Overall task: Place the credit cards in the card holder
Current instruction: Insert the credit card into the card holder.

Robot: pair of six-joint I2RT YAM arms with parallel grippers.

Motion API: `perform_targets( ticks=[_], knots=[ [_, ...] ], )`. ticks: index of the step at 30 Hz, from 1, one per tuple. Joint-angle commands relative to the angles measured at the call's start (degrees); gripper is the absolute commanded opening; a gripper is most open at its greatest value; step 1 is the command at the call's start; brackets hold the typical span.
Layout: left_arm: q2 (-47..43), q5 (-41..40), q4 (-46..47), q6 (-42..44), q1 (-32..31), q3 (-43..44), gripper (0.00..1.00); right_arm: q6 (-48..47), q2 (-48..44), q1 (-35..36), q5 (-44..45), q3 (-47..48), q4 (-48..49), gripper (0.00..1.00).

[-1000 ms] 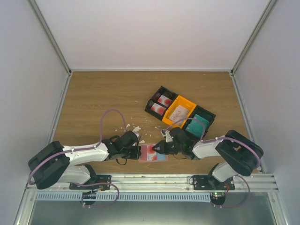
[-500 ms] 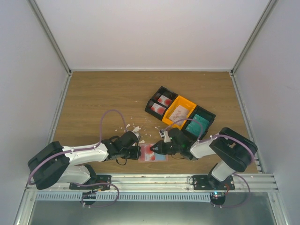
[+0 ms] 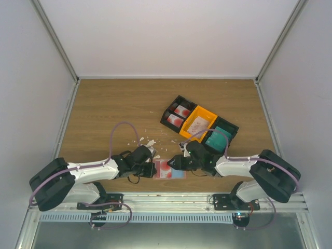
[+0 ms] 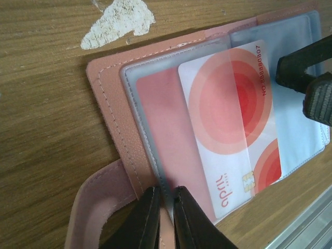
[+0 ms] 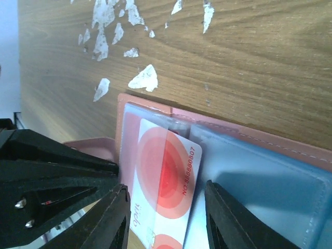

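The pink wallet (image 3: 179, 174) lies open by the near edge of the tabletop (image 3: 114, 104), between the two grippers. A white card (image 4: 228, 114) with red circles sits partly inside its clear sleeve. The left gripper (image 4: 166, 205) pinches the sleeve's edge, its fingers almost pressed together. The right gripper (image 5: 165, 197) has its fingers spread either side of the card's end. White crumbs (image 3: 148, 141) lie just beyond the wallet.

Wallet (image 4: 106, 98) salmon-pink w/ pale stitching; sleeves (image 4: 150, 119) frosted clear; card (image 4: 228, 114) white w/ red concentric circles; bench (image 3: 114, 104) brown wood-grain, white flecks (image 4: 118, 22); bins (image 3: 207, 112) black & orange.
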Motion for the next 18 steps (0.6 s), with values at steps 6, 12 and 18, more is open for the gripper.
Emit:
perform_targets(
  ticks=[6,12,18],
  knots=[
    [-1.63,1.56,1.26,-0.39,-0.29,-2.07,0.16,-3.95,0.29,3.04,5.80,6.98,-17.72,0.40],
    [-0.73,2.37,2.78,-0.37,-0.29,-2.69,0.13,-4.37,4.62,5.14,4.99,9.70,-17.46,0.30],
    [0.05,2.54,3.45,-0.19,-0.29,-2.65,0.09,-5.14,5.82,5.59,3.88,11.04,-15.63,0.23]
  ],
)
